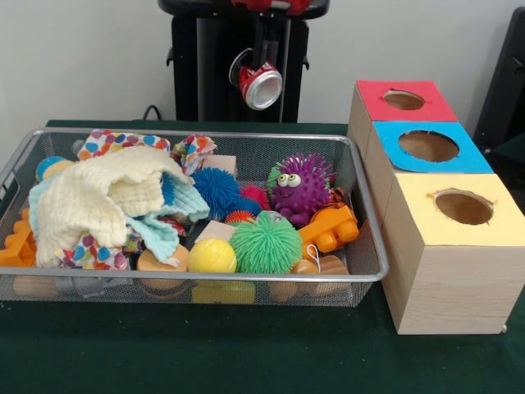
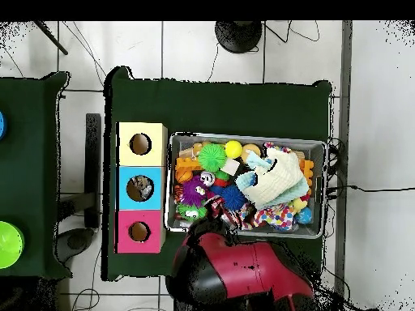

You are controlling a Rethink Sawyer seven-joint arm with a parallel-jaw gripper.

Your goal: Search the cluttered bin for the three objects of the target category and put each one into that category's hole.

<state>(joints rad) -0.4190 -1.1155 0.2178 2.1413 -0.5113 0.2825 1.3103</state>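
A crushed red drink can (image 1: 261, 84) with a silver end hangs in the air above the far rim of the wire mesh bin (image 1: 205, 279). My gripper (image 1: 264, 64) is shut on it from above. The bin holds soft and spiky toys: a purple spiky monster (image 1: 300, 185), a green spiky ball (image 1: 265, 244), a blue spiky ball (image 1: 217, 189) and a yellow ball (image 1: 212, 256). To the bin's right stand three boxes with round holes, with a red lid (image 1: 435, 103), a blue lid (image 1: 467, 160) and a yellow lid (image 1: 418, 217). In the overhead view my red arm (image 2: 235, 271) covers the gripper.
A cream cloth (image 1: 107, 197) and patterned cloths cover the bin's left half. An orange toy block (image 1: 330, 230) and wooden pieces lie by the bin's right wall. In the overhead view something grey shows inside the blue box's hole (image 2: 139, 188). Green cloth covers the table (image 1: 246, 353).
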